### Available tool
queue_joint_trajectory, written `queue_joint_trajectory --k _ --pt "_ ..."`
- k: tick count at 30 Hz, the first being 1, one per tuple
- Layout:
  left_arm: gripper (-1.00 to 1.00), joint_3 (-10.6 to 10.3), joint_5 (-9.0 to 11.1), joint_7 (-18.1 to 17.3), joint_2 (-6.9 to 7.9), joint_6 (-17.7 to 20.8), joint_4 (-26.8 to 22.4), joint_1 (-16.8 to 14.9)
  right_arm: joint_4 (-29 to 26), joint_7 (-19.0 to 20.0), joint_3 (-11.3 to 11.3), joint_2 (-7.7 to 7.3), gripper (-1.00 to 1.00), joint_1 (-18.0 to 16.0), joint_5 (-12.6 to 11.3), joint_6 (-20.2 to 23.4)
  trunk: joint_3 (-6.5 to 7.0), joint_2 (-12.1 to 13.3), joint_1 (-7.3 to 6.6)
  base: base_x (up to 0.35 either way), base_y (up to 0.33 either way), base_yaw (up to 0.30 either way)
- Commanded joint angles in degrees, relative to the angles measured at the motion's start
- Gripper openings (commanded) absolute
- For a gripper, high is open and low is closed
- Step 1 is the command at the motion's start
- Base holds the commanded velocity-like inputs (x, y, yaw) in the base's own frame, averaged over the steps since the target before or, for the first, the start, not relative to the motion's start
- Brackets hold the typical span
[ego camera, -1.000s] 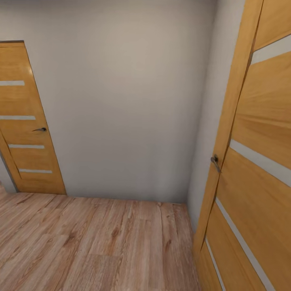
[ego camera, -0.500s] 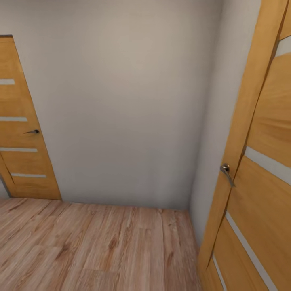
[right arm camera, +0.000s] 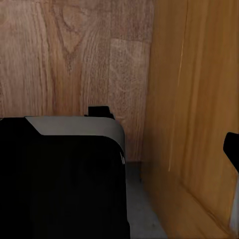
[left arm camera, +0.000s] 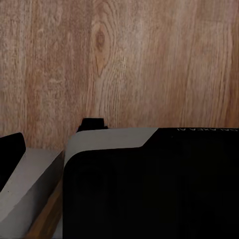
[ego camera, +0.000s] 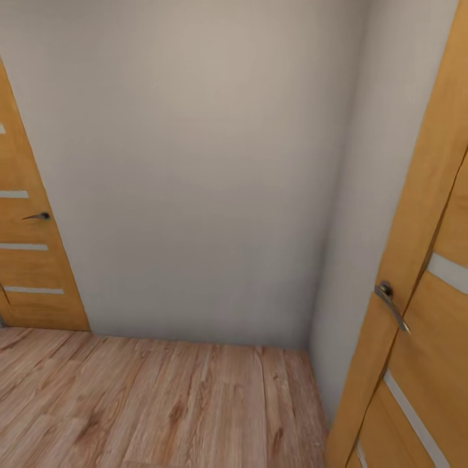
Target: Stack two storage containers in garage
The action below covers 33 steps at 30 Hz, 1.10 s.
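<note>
The two orange-red storage containers are out of view. I face a corner of a hallway with a light wood plank floor (ego camera: 162,403) and a plain pale wall (ego camera: 195,182). In the left wrist view a dark tip (left arm camera: 10,154) sits at the picture's edge above my black and grey base (left arm camera: 149,184). A similar dark tip (right arm camera: 232,149) shows in the right wrist view beside the base (right arm camera: 64,174). Neither view lets me tell whether the jaws are open or shut.
A closed wooden door (ego camera: 26,260) with a lever handle (ego camera: 37,216) stands at the left. An opened wooden door (ego camera: 416,312) with a handle (ego camera: 392,304) is close on my right; its panel (right arm camera: 199,109) is right beside my base.
The camera has moved closer to the wall: the left door has slid towards the picture's left edge and the right door towards its right edge.
</note>
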Motion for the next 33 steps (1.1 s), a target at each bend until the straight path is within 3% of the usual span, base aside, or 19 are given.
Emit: queue_joint_trajectory --k 1,21,33 --pt "1.00 0.1 0.0 0.2 -0.02 -0.2 0.1 0.0 0.2 0.0 0.5 0.05 1.00 -0.1 -0.5 -0.3 -0.07 0.0 0.04 0.322 0.000 0.000" --pt "1.00 0.1 0.0 0.2 0.06 -0.2 0.0 0.0 0.2 0.0 0.5 0.05 1.00 -0.1 -0.5 -0.3 -0.07 0.0 0.04 0.318 0.000 0.000" --pt "1.00 0.1 0.0 0.2 0.07 -0.3 0.0 0.0 0.2 0.0 0.5 0.05 1.00 -0.1 -0.5 -0.3 -0.07 0.0 0.04 0.047 0.000 0.000"
